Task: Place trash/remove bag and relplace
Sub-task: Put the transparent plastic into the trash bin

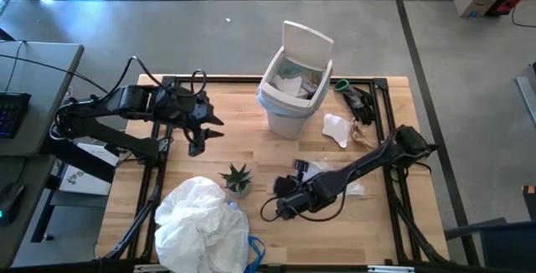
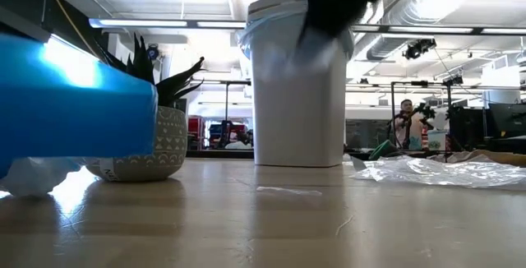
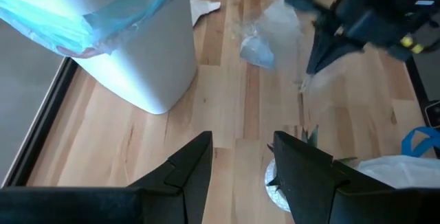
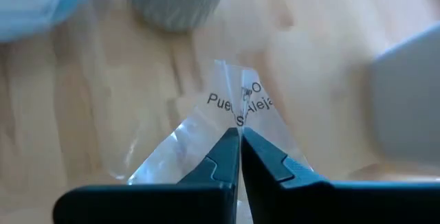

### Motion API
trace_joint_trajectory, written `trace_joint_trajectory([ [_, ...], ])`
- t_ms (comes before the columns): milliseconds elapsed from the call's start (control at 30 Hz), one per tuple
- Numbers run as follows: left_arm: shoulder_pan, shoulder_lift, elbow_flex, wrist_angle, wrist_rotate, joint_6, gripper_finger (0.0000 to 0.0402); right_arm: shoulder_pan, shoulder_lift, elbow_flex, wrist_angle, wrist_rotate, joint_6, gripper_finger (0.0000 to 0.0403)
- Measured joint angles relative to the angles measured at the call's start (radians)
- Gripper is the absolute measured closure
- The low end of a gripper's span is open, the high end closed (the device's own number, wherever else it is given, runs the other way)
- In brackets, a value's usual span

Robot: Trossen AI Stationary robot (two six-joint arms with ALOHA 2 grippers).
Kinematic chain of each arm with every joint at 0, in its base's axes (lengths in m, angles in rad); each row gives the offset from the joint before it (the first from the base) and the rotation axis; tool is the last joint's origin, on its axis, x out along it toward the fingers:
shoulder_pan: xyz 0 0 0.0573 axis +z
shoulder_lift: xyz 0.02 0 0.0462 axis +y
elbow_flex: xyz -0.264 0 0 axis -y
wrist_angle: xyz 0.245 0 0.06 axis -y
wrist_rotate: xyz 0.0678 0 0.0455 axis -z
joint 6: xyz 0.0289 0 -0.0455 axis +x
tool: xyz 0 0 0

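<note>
Pinching now at the right gripper (image 4: 239,136); fingers pressed together on a corner of a clear printed plastic wrapper (image 4: 234,100), low over the wooden table (image 1: 251,151) just to the right of the small potted plant (image 1: 236,178); gripped by the edge, probably so the thin film lifts off the wood instead of sliding; bulk of the crinkled plastic (image 2: 427,171) lying flat toward the right side. Hovering high near the left rear corner, the left gripper (image 3: 240,165); fingers spread, nothing between them, pointed toward the white bin (image 1: 289,89), seemingly waiting its turn. Standing at the back centre, that bin, flip lid raised, light-blue bag (image 3: 82,14) folded over its rim, paper scraps already inside; lid up so drops go straight in. Lying close together to the bin's right, a white paper scrap (image 1: 337,129) and a brown crumpled piece (image 1: 363,136), not yet collected. Heaped at the front left, a large white bag bundle (image 1: 201,223) with a blue strap; likely the spare liner.
</note>
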Motion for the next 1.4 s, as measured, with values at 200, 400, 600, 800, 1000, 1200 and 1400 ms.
trace_joint_trajectory([
  [200,-0.029,0.000,0.000,-0.006,0.000,-0.021,0.0261,0.005,0.000,0.258,-0.216,0.134,-0.065,0.0403],
  [400,-0.072,0.000,0.000,-0.006,0.000,-0.048,0.0261,-0.003,-0.001,0.524,-0.394,0.325,-0.159,0.0403],
  [600,-0.125,0.000,0.000,-0.007,-0.006,-0.077,0.0261,-0.072,-0.003,0.785,-0.589,0.468,-0.178,0.0403],
  [800,-0.188,0.000,0.000,-0.007,-0.010,-0.123,0.0261,-0.226,-0.112,0.719,-0.658,0.440,-0.131,0.0403],
  [1000,-0.260,0.000,0.000,-0.002,-0.040,-0.164,0.0261,-0.390,-0.129,0.712,-0.714,0.337,-0.073,0.0403],
  [1200,-0.323,0.000,0.000,0.007,-0.093,-0.192,0.0261,-0.535,-0.124,0.710,-0.708,0.159,-0.078,0.0403],
  [1400,-0.366,0.002,-0.001,0.009,-0.137,-0.210,0.0261,-0.602,-0.120,0.642,-0.596,0.055,-0.138,0.0384],
])
